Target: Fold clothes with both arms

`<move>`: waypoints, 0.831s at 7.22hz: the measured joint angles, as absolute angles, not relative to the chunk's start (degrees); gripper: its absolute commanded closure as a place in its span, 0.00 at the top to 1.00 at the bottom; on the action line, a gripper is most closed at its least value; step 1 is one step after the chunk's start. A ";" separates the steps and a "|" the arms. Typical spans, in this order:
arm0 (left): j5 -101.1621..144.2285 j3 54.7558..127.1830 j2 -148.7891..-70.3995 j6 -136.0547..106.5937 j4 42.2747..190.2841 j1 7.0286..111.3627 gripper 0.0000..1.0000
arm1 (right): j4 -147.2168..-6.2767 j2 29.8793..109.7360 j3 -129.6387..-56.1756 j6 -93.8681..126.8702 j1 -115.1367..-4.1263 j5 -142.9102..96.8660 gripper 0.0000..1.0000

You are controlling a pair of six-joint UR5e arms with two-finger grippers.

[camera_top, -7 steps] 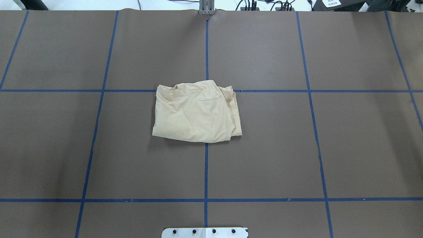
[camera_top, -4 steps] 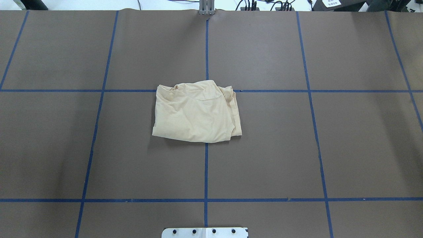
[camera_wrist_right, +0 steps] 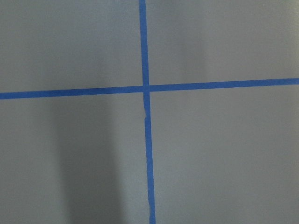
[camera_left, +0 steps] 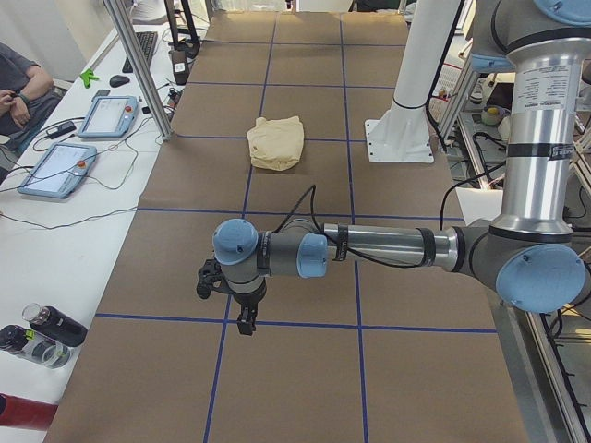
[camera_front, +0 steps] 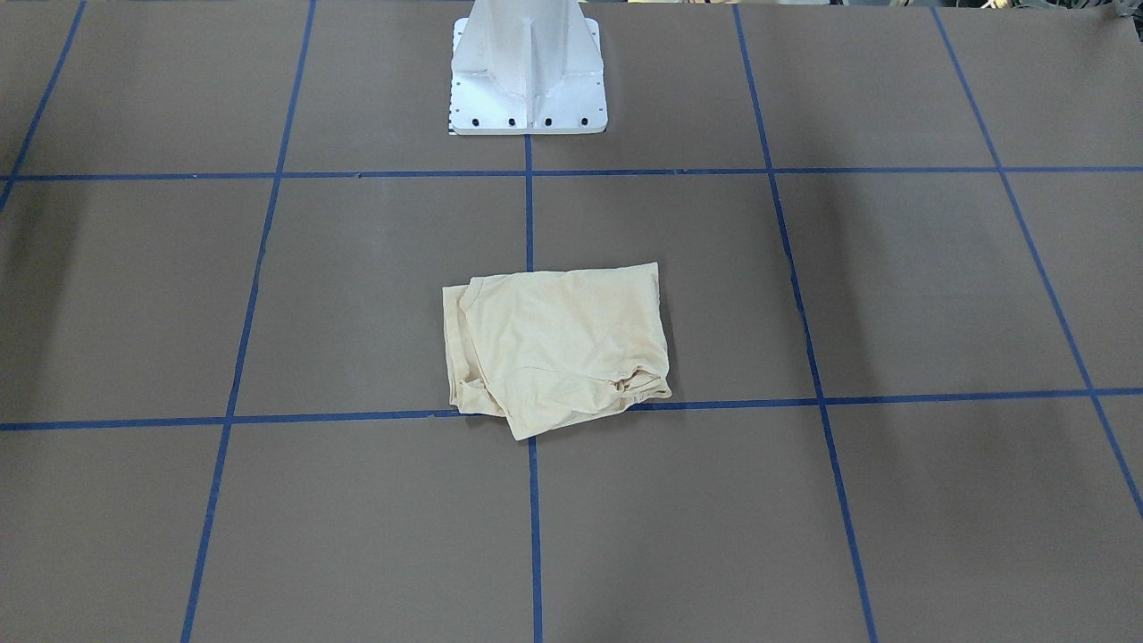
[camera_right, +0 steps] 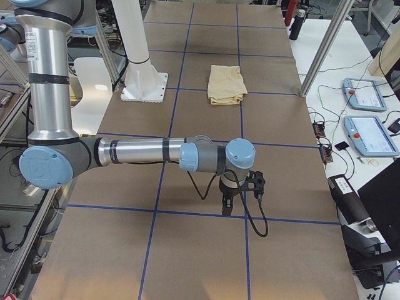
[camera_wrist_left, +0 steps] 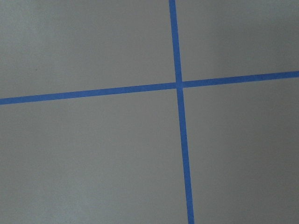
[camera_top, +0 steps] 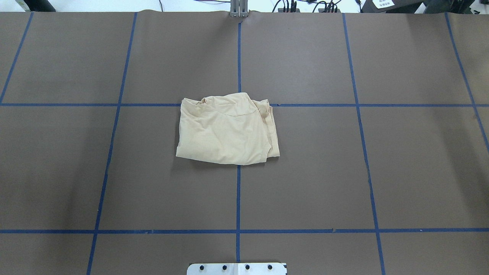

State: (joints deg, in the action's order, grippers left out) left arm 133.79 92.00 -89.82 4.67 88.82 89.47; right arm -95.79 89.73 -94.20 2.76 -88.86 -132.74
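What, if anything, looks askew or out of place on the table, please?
Only the T-shirt: its fold is uneven, with the far edge rumpled and lower layers sticking out along the overhead view's right side. Nothing else stands out.

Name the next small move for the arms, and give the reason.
Likely hold parked, since the fold looks done: the shirt lies as a compact folded bundle at the centre of the table, and the left pincer and right pincer hang well away from it, touching nothing.
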 measured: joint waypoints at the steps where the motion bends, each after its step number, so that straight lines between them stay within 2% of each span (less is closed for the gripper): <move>1: 133.83 91.99 -89.83 4.69 88.77 89.47 1.00 | -95.74 89.84 -94.20 2.34 -88.86 -132.84 1.00; 6: 134.02 92.06 -89.82 0.17 88.21 89.39 1.00 | -95.71 89.83 -94.22 2.11 -88.86 -132.89 1.00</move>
State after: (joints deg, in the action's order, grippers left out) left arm 134.02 92.06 -89.82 0.17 88.21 89.39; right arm -95.71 89.83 -94.22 2.11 -88.86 -132.89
